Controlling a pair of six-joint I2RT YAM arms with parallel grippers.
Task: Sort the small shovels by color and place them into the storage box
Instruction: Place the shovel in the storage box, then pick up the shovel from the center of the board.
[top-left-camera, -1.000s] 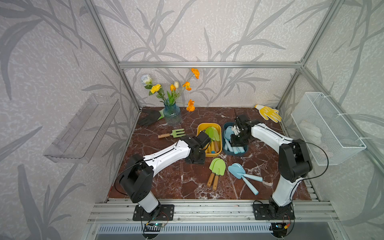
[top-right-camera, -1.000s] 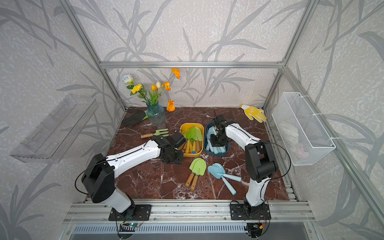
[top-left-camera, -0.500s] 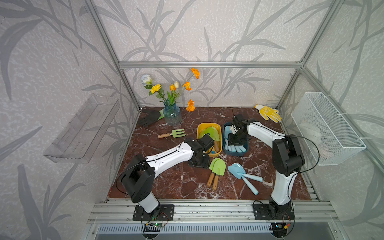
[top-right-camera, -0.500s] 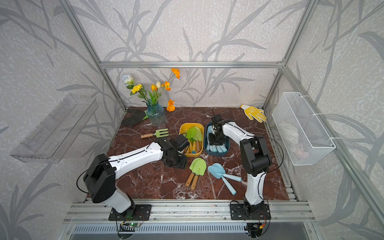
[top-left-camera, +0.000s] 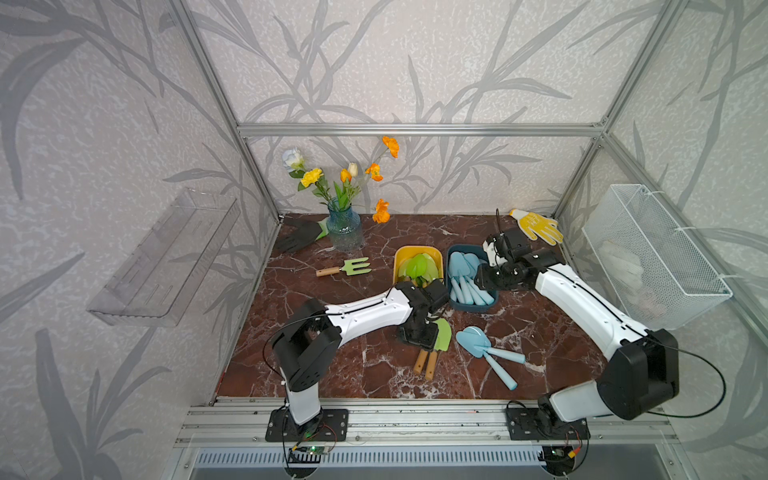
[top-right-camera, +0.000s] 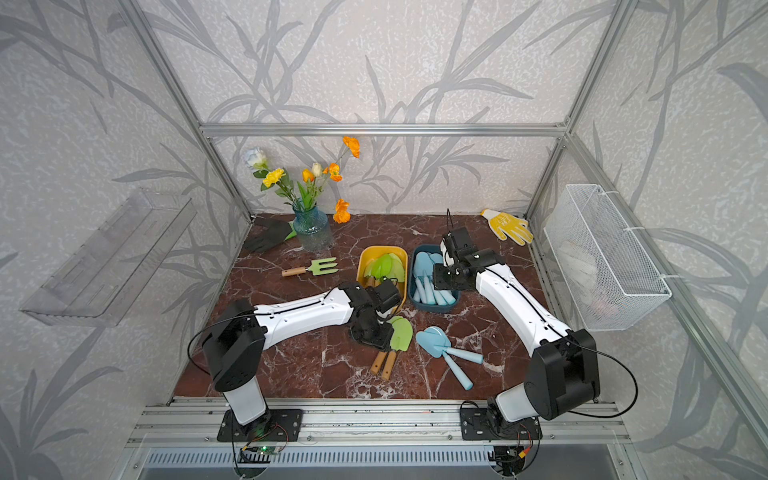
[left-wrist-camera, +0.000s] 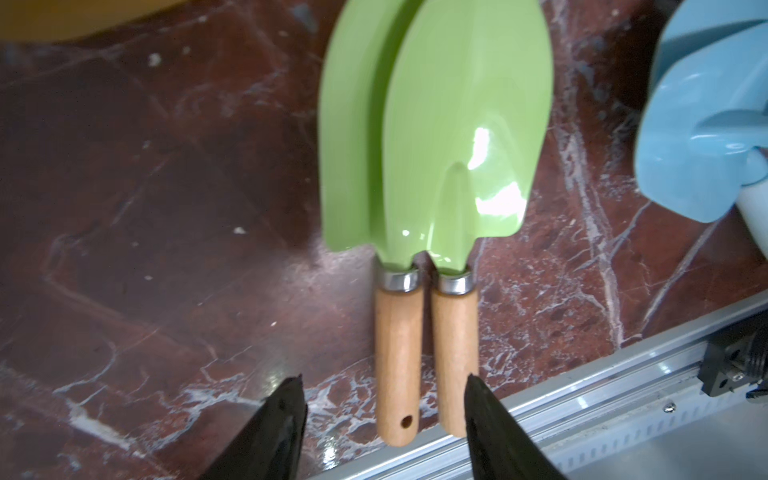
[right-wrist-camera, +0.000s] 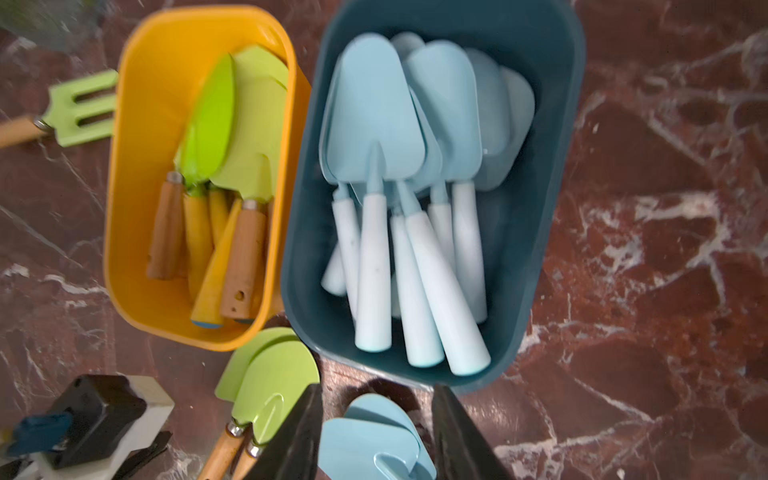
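Observation:
Two green small shovels (top-left-camera: 441, 341) (left-wrist-camera: 436, 145) with wooden handles lie side by side on the marble. My left gripper (top-left-camera: 419, 332) (left-wrist-camera: 382, 384) hangs over them, open, its fingertips either side of the handle ends without touching. Two light blue small shovels (top-left-camera: 478, 343) (top-right-camera: 434, 343) lie just to the right of the green pair. Behind them stand a yellow storage box (top-left-camera: 417, 250) (right-wrist-camera: 124, 208) holding several green shovels and a dark blue storage box (top-left-camera: 473, 308) (right-wrist-camera: 557, 124) holding several blue ones. My right gripper (top-left-camera: 484, 280) (right-wrist-camera: 377, 390) hovers at the blue box's right side, open and empty.
A green three-pronged fork (top-left-camera: 345, 267) lies left of the yellow box. At the back stand a vase of flowers (top-left-camera: 344, 228), a black glove (top-left-camera: 299, 235) and a yellow glove (top-left-camera: 538, 226). A wire basket (top-left-camera: 652, 257) hangs on the right wall, a clear shelf (top-left-camera: 166, 257) on the left.
My left gripper has moved from the yellow box toward the front, over the two green shovels. The right gripper's jaws have widened above the blue box.

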